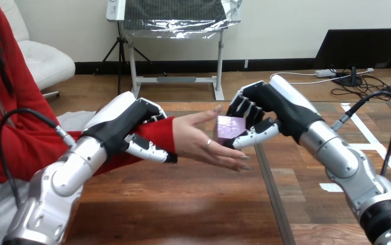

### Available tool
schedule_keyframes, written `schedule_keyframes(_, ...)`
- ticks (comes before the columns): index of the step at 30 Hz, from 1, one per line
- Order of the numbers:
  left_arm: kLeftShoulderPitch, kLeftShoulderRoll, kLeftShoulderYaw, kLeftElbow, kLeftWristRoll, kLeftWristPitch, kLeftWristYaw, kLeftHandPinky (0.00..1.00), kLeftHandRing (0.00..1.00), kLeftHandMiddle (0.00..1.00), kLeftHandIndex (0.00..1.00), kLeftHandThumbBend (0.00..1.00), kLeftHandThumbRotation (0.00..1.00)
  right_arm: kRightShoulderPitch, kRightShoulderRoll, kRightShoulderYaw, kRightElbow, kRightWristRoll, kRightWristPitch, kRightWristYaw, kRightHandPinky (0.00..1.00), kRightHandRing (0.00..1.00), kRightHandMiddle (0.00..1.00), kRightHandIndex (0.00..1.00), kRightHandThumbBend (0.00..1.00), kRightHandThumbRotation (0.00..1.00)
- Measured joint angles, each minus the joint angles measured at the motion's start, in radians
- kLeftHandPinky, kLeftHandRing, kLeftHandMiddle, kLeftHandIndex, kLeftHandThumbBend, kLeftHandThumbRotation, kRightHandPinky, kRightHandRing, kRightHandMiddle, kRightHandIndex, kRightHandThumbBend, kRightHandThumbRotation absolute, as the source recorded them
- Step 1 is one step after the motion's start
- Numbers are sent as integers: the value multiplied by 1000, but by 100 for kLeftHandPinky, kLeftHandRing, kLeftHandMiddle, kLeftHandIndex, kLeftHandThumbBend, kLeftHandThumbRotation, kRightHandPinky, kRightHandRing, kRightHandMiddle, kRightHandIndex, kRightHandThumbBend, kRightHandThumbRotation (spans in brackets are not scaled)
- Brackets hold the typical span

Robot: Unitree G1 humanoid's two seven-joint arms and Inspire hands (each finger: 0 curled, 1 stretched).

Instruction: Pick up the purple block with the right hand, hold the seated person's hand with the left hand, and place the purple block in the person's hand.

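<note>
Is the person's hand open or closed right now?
Open: the person's hand has its fingers stretched out straight, back of the hand showing, with the purple cube-shaped block pinched in the robot's right hand at it.

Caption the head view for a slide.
Right robot hand holds purple block at person's open hand; left robot hand grips the wrist.

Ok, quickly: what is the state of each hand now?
Left hand: shut on the person's wrist.
Right hand: shut on the purple block.

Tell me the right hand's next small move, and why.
Probably ease the right hand open to release the purple block: it sits pinched right at the person's hand, palm open, while the left hand is curled round the person's wrist.
</note>
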Motion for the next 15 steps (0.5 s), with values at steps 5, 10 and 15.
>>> schedule_keyframes(5,-15,-16,0,19,0,-7,5,33,38,42,43,67,0,9,5,0,-24,0,0,4,30,34,39,43,82,0)
schedule_keyframes(10,-28,-33,-1,39,0,-15,10,33,38,42,43,68,0,11,6,0,-39,0,1,10,28,32,38,43,82,0)
schedule_keyframes(15,-40,-45,-3,64,0,-23,18,33,39,43,43,68,0,11,3,-1,-50,0,2,11,28,32,38,43,82,0)
